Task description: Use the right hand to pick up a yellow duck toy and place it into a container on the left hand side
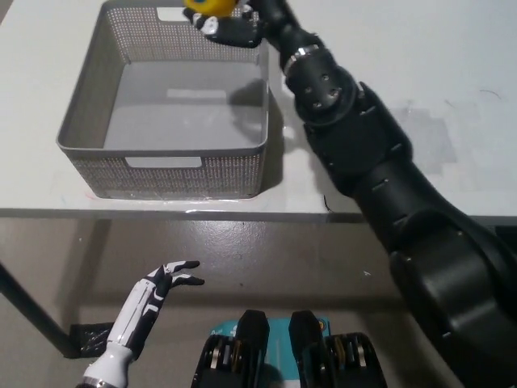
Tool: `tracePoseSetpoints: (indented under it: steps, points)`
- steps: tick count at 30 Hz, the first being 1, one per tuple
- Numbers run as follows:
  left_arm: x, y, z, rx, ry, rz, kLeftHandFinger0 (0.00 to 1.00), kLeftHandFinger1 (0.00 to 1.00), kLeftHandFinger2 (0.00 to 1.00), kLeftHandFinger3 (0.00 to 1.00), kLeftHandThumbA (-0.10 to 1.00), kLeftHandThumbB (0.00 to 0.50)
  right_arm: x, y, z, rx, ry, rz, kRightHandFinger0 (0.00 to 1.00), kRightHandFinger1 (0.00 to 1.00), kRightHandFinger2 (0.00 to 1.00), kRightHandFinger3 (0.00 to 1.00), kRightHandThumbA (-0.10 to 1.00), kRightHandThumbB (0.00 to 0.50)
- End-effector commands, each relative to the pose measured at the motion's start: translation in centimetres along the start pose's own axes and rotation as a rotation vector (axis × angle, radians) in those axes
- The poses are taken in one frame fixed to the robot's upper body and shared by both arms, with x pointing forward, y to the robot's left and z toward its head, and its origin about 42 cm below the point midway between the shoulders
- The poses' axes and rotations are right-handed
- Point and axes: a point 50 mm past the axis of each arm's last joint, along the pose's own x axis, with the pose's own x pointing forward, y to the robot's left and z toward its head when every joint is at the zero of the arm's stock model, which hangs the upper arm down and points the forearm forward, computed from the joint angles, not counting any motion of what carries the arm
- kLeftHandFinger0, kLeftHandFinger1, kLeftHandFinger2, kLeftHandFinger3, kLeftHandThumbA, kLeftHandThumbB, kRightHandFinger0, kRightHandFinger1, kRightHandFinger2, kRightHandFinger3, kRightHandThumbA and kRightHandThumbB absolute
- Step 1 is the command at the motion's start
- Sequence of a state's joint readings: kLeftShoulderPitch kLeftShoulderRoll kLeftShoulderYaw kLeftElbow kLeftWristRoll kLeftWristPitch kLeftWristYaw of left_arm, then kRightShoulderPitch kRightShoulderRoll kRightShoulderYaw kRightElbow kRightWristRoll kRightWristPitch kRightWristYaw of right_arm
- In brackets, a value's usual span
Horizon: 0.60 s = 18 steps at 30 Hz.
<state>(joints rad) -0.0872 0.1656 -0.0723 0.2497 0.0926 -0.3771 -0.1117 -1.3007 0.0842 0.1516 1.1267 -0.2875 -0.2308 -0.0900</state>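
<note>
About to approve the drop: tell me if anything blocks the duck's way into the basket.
Nothing visible does. The right hand holds the duck over the far rim of the basket, whose floor shows bare. The left hand rests low, below the table edge, well clear.
</note>
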Motion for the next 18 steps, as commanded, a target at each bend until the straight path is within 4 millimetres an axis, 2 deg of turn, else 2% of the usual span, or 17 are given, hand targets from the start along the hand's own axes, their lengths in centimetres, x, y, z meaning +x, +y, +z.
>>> tracePoseSetpoints:
  steps: [1,5,6,7,8,9,10,11,14,15,16,18]
  points:
    - [1.1,0.2,1.4,0.057,-0.065,-0.04,0.86,0.7,0.59,0.7,1.0,0.5,1.6,0.0,3.8,-0.043,-0.097,0.012,0.01,0.41,0.78,0.82,-0.1,0.101]
    - [1.2,0.3,1.8,0.082,-0.08,-0.055,0.87,0.73,0.6,0.69,1.0,0.5,1.3,0.9,2.9,-0.048,-0.059,0.072,0.08,0.53,0.86,0.91,-0.1,0.131]
    - [1.2,0.3,2.0,0.084,-0.087,-0.057,0.84,0.71,0.59,0.7,1.0,0.5,1.3,0.9,2.6,-0.055,-0.038,0.092,0.2,0.66,1.0,1.0,-0.01,0.16]
    - [1.3,0.3,2.1,0.088,-0.096,-0.06,0.79,0.68,0.59,0.7,1.0,0.5,1.2,0.8,2.3,-0.063,-0.025,0.12,0.53,0.79,0.97,1.0,0.24,0.179]
    - [1.4,0.3,2.1,0.09,-0.1,-0.063,0.77,0.67,0.59,0.71,1.0,0.5,1.2,0.7,2.2,-0.063,-0.026,0.14,0.56,0.74,0.89,1.0,0.3,0.206]
    - [1.5,0.3,2.2,0.093,-0.102,-0.065,0.74,0.66,0.59,0.7,1.0,0.5,1.1,0.5,1.8,-0.073,-0.012,0.207,1.0,1.0,1.0,1.0,0.64,0.349]
    - [1.6,0.3,2.2,0.094,-0.104,-0.067,0.72,0.66,0.59,0.69,1.0,0.5,1.0,0.3,1.6,-0.085,0.004,0.255,1.0,1.0,1.0,1.0,0.71,0.387]
    - [1.6,0.3,2.3,0.096,-0.105,-0.068,0.71,0.66,0.59,0.69,1.0,0.5,1.0,0.2,1.5,-0.092,0.011,0.27,1.0,1.0,1.0,1.0,0.76,0.456]
    - [1.9,0.4,2.4,0.096,-0.115,-0.071,0.68,0.64,0.57,0.67,1.0,0.5,0.9,-0.5,0.9,-0.117,0.029,0.307,1.0,1.0,1.0,1.0,0.95,0.497]
    - [2.0,0.4,2.4,0.099,-0.117,-0.071,0.68,0.64,0.56,0.67,1.0,0.5,0.9,-0.7,0.7,-0.131,0.031,0.309,1.0,1.0,1.0,1.0,0.98,0.5]
    - [2.0,0.4,2.4,0.1,-0.12,-0.071,0.67,0.63,0.55,0.67,1.0,0.5,0.8,-1.0,0.6,-0.151,0.026,0.314,1.0,1.0,1.0,1.0,1.0,0.464]
    - [2.1,0.4,2.3,0.102,-0.122,-0.072,0.66,0.62,0.55,0.66,1.0,0.5,0.7,-1.4,0.5,-0.172,0.023,0.318,1.0,1.0,1.0,1.0,1.0,0.452]
